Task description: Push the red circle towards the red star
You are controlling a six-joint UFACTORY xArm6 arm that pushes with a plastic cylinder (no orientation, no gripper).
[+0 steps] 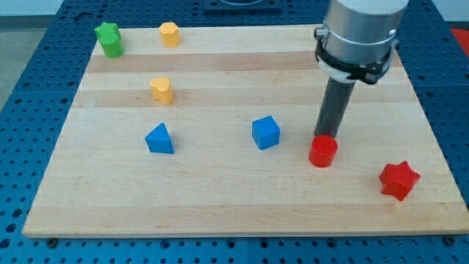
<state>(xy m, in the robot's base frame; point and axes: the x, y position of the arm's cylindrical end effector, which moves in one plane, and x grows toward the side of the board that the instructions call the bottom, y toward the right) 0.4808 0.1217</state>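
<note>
The red circle (pixel 322 152) is a short red cylinder on the wooden board, right of centre. The red star (pixel 399 180) lies to its lower right, near the board's right edge. My tip (pixel 325 136) is the lower end of the dark rod and stands right at the circle's upper edge, touching or nearly touching it. The rod hangs from the grey arm at the view's top right.
A blue cube (pixel 266 133) sits left of the red circle. A blue triangle (pixel 160 138) lies further left. A yellow block (pixel 161 89) and another yellow block (pixel 169 34) are at upper left, with a green star (pixel 110 39) at the board's top left corner.
</note>
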